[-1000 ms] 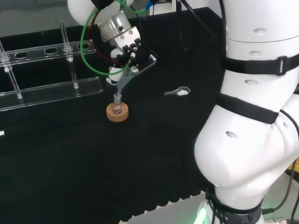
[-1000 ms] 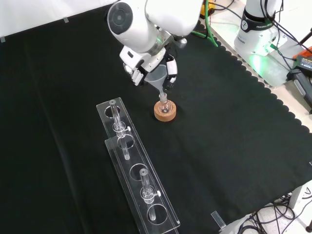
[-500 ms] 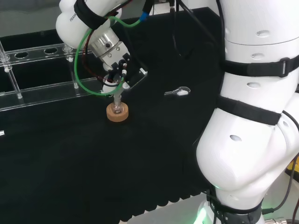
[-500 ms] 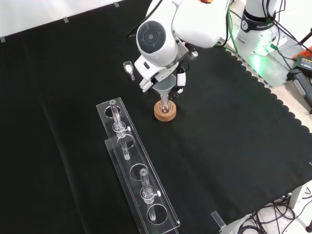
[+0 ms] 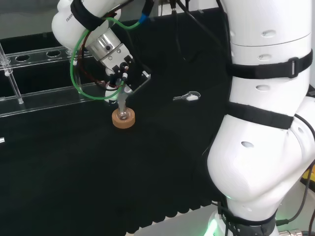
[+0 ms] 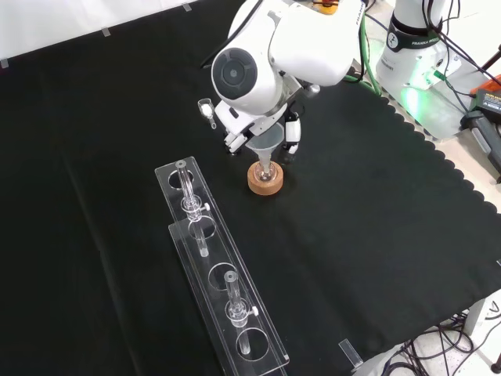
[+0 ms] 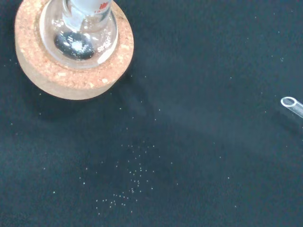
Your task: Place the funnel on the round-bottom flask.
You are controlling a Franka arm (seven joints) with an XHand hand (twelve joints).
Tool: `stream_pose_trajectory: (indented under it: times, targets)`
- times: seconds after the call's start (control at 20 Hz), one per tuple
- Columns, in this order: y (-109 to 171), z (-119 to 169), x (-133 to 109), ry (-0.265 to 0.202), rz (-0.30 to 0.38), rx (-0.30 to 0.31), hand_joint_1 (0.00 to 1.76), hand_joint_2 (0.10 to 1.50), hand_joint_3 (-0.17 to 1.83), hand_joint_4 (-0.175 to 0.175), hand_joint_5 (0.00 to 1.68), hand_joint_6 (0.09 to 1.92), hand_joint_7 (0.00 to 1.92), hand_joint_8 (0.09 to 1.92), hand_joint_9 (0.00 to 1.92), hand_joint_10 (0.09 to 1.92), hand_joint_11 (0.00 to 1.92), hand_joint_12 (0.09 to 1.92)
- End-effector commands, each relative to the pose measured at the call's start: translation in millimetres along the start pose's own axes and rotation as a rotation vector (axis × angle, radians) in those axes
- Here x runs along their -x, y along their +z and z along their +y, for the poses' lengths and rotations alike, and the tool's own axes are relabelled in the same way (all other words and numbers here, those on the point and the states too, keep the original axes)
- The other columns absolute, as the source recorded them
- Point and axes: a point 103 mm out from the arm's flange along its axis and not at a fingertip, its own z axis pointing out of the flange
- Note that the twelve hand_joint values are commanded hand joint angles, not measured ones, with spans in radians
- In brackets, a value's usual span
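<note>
The robot hand (image 6: 291, 131) has opened around the funnel (image 6: 264, 143); just beneath the robot hand, its stem enters the round-bottom flask (image 6: 266, 172) on a cork ring (image 6: 265, 182).

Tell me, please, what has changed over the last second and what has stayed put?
The hand has carried the funnel down and leftward in the head view, bringing its stem upright at the flask neck. It has let go of the funnel. The flask, its cork ring and the racks have not moved.

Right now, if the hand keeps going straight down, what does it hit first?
Likely the round-bottom flask on its cork ring: the funnel between the open fingers sits in the neck. Depth is hard to judge.
</note>
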Motion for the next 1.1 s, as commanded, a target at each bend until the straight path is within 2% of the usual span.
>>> stream_pose_trajectory:
  times: [0.05, 0.25, 0.3, 0.4, 0.45, 0.5, 0.6, 0.7, 0.9, 1.0, 1.1]
  targets:
    - [-15.4, -11.8, 7.6, 0.006, 0.027, 0.015, 0.26, 0.65, 0.36, -0.175, 0.21, 0.42, 0.27, 1.02, 0.55, 0.91, 0.81, 1.27]
    - [-27.2, -22.2, 16.1, 0.003, 0.046, 0.043, 0.21, 0.66, 0.25, -0.175, 0.20, 0.23, 0.11, 0.97, 0.29, 0.96, 0.52, 1.39]
    - [-38.1, -30.6, 24.5, -0.010, 0.084, 0.067, 0.20, 0.66, 0.23, -0.175, 0.19, 0.19, 0.06, 0.95, 0.21, 0.97, 0.41, 1.43]
    - [-58.5, -45.9, 50.1, -0.070, 0.212, 0.096, 0.18, 0.67, 0.19, -0.175, 0.17, 0.12, 0.02, 0.86, 0.07, 1.00, 0.21, 1.51]
    - [-75.5, -59.5, 78.9, -0.124, 0.339, 0.107, 0.18, 0.67, 0.18, -0.175, 0.17, 0.10, 0.01, 0.81, 0.04, 0.97, 0.14, 1.52]
    - [-85.4, -67.8, 95.0, -0.150, 0.401, 0.121, 0.18, 0.67, 0.17, -0.175, 0.16, 0.09, 0.00, 0.76, 0.02, 0.93, 0.08, 1.53]
    - [-105.2, -82.3, 122.1, -0.190, 0.491, 0.161, 0.19, 0.68, 0.15, -0.175, 0.17, 0.09, 0.00, 0.71, 0.00, 0.86, 0.03, 1.54]
    - [-116.8, -91.7, 142.7, -0.206, 0.553, 0.194, 0.20, 0.69, 0.14, -0.175, 0.17, 0.09, 0.00, 0.69, 0.00, 0.81, 0.01, 1.53]
    - [-108.0, -103.2, 186.9, -0.245, 0.621, 0.233, 0.22, 0.71, 0.13, -0.175, 0.18, 0.09, 0.00, 0.69, 0.00, 0.78, 0.00, 1.52]
    - [-102.3, -103.3, 199.4, -0.247, 0.660, 0.246, 0.23, 0.72, 0.13, -0.175, 0.18, 0.09, 0.00, 0.69, 0.00, 0.77, 0.00, 1.52]
    - [-93.6, -98.6, 212.8, -0.218, 0.711, 0.251, 0.23, 0.72, 0.13, -0.175, 0.19, 0.09, 0.00, 0.70, 0.00, 0.76, 0.00, 1.52]
